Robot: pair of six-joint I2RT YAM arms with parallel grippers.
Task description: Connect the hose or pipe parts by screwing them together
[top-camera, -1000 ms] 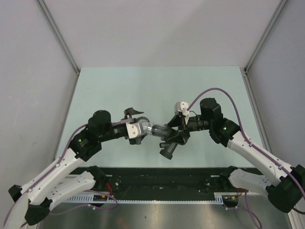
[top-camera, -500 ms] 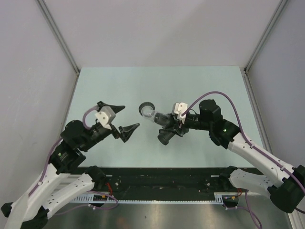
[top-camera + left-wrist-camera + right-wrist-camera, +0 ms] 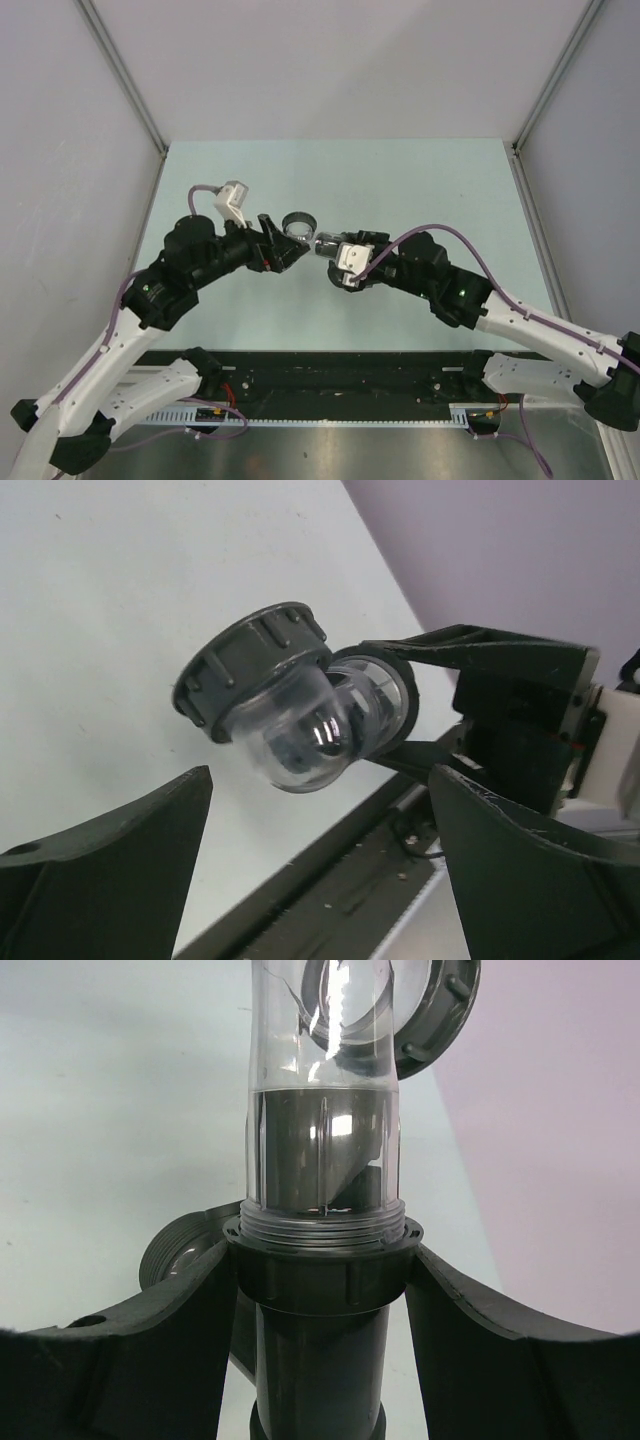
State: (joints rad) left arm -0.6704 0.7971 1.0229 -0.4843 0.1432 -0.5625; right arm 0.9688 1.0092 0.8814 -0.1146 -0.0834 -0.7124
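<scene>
Grey plastic first: the fitting [image 3: 320, 1360] is clamped in your right tool [image 3: 320, 1270]. Both fingers [image 3: 150, 1360] press on its ribbed collar [image 3: 320, 1278], one on each side, with the jaws part-closed around it. The clear tube [image 3: 325, 1080] runs straight out of the collar, away from the wrist camera. The ring nut [image 3: 440, 1010] sits at the tube's far end, angled off to the right in that view. A threaded side port [image 3: 175, 1250] shows just behind the finger on the left of the view.

From the top camera the assembly sits over the middle of the table [image 3: 420, 180], sticking out of the right tool toward the upper left. The ring nut is the leading tip, its opening facing away from the camera.

Your left tool [image 3: 320, 820] is spread wide and holds nothing. In its wrist view the ring nut and the clear bend behind it sit just ahead of the fingertips, above the gap and not down between the pads. The nut is nearer the finger on the left of the view, and the right tool's black body is in frame just beyond the other finger. From above, the left tool's tips are just beside the nut — you can't tell from that angle whether they touch it.
</scene>
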